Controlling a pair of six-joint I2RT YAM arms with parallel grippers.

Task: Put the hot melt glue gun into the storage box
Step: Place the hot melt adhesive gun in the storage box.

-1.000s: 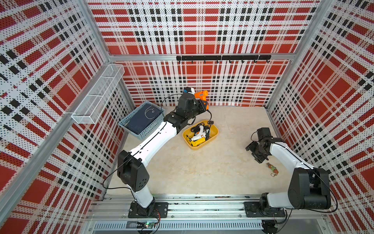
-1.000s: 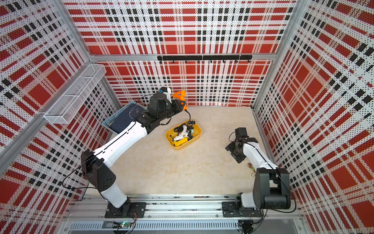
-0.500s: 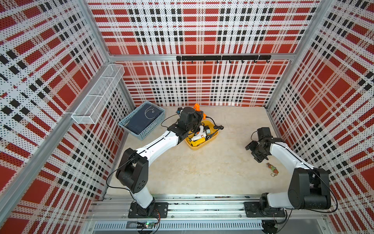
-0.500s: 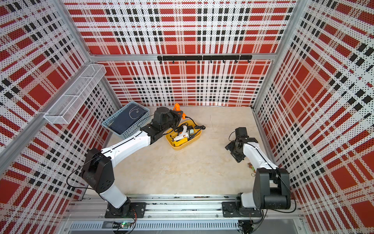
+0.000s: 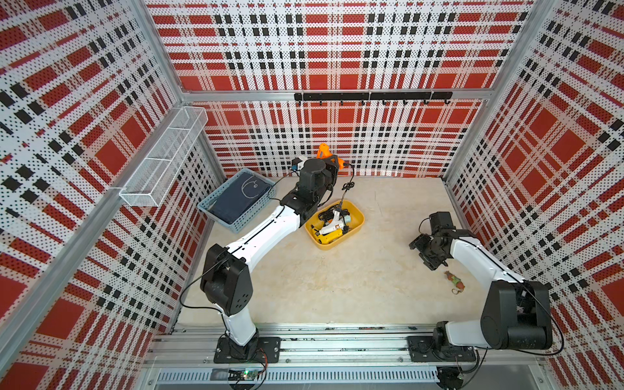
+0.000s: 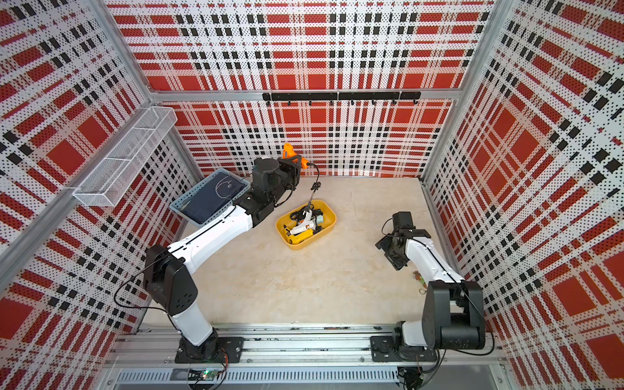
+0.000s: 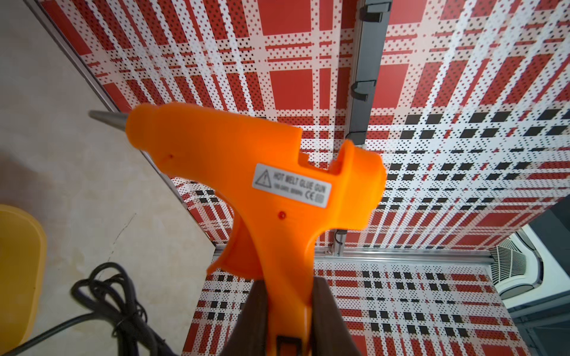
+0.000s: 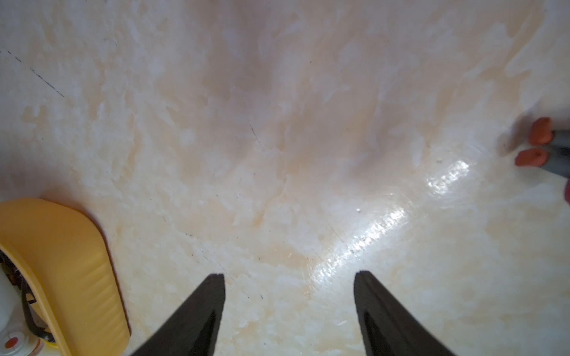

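One glue gun (image 7: 265, 172) stands with its handle clamped inside the left pincer (image 7: 289, 285).

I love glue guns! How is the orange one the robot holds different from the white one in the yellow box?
The orange glue gun is bright orange all over; the white glue gun is white. The orange one is up in the air; the white one lies inside the storage box. The left gripper pinches the orange one's handle; nothing holds the white one. Both are pistol-shaped.
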